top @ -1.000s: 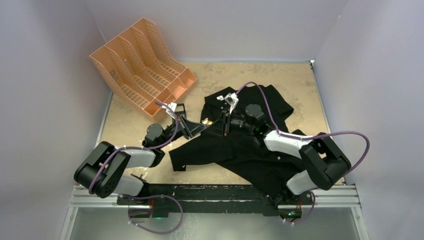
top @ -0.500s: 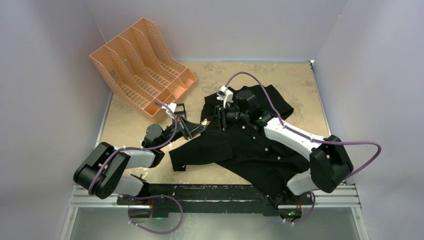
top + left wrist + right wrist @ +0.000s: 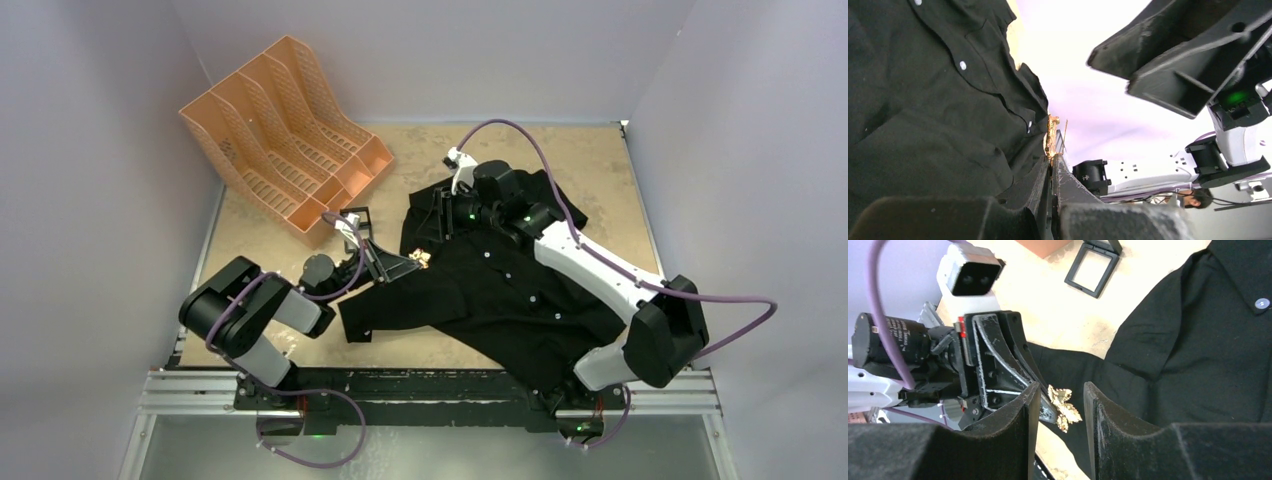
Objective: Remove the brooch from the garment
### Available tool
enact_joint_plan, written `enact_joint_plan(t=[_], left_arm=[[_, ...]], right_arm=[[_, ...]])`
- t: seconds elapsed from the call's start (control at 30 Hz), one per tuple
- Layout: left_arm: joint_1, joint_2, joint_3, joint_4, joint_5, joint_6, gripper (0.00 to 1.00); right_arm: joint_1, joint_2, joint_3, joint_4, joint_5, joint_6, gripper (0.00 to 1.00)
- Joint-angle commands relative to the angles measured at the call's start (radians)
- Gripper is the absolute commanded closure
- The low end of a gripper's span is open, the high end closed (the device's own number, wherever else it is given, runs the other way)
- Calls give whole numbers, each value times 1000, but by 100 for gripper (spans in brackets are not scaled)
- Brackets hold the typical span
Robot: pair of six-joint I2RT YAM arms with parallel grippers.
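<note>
The black shirt [image 3: 510, 285] lies spread on the table, its white buttons showing; it also fills the left of the left wrist view [image 3: 923, 100]. My left gripper [image 3: 405, 263] is shut on the gold leaf brooch [image 3: 423, 261], which sticks out of its fingertips beside the shirt's front edge. In the left wrist view the gripper [image 3: 1052, 159] pinches the brooch [image 3: 1051, 136], whose thin pin shows bare against the wall. My right gripper [image 3: 443, 215] is open and empty, above the collar. In the right wrist view [image 3: 1060, 390] the brooch [image 3: 1064, 402] shows between its spread fingers, untouched.
An orange file rack [image 3: 280, 140] stands at the back left. A small black open frame box [image 3: 352, 217] lies on the table near the left gripper and shows in the right wrist view [image 3: 1093, 265]. Grey walls close in on three sides.
My right gripper has drawn back from the brooch toward the collar and far side. My left arm has turned and lowered slightly, keeping the brooch in its fingertips.
</note>
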Motion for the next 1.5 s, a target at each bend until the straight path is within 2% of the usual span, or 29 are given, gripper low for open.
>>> enact_joint_plan(t=[0.0,0.13,0.3,0.43,0.7,0.97,1.13,1.47], left_arm=[[-8,58,-6,227,-12,-93,100],[-10,86,-2,268,-11,-105,100],[-16,78,11,261,-9,-87,100],[-31,54,21,218,-9,-52,100],[-48,-69,34,46,-36,51,100],[-58,-171,43,-92,-64,112,100],[-60,-167,33,-72,-76,93,100],[-74,-172,35,-75,-86,96,100]], right_arm=[[-2,-18,52,-52,50,-26,58],[-1,-58,23,-48,70,-31,57],[-2,-108,-66,-11,50,-19,71],[0,-131,-130,25,22,8,80],[8,-154,-206,109,-42,53,86],[12,-198,-207,122,-34,64,89],[12,-246,-185,57,8,57,89],[44,-272,-190,74,-19,73,89]])
